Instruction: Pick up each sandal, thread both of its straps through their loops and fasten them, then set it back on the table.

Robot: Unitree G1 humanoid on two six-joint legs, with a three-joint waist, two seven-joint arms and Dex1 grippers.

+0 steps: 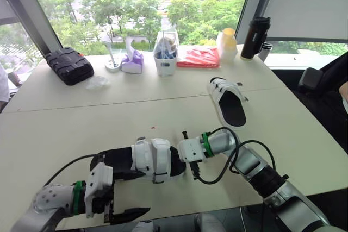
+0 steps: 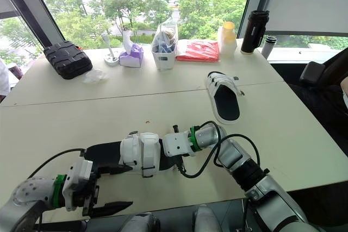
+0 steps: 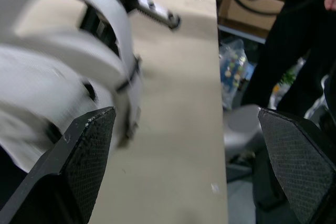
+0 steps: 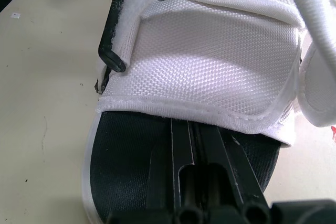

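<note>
Closest to me, at the lower left of the frame, the left gripper (image 1: pixel 129 194) hangs over the table near its front edge. Its two black fingers (image 3: pixel 89 150) are spread wide with nothing between them. The upper finger lies right against the near side of the sandal (image 1: pixel 147 158); I cannot tell whether it touches.

That sandal sits sole-down on the pale table (image 1: pixel 81 118), low in the frame and a little left of centre. Its black footbed faces up and two white straps (image 1: pixel 161 158) arch over it.

From the right, the right gripper (image 4: pixel 190 124) reaches into the sandal's open end. Its fingers are pressed together and lie flat along the footbed, with the tips tucked under the nearer strap. I see nothing pinched between them. A black loop (image 4: pixel 112 30) stands at the edge of that strap.

The second sandal (image 1: pixel 228 101) lies well apart, right of centre and higher in the frame, also sole-down.

Along the top of the frame, by the window, stand:
- a black case (image 1: pixel 68 64)
- a purple tissue pack (image 1: pixel 132 61)
- a white holder (image 1: pixel 166 52)
- a red packet (image 1: pixel 198 57)
- a yellow-capped bottle (image 1: pixel 227 42)
- a black flask (image 1: pixel 254 37)
</note>
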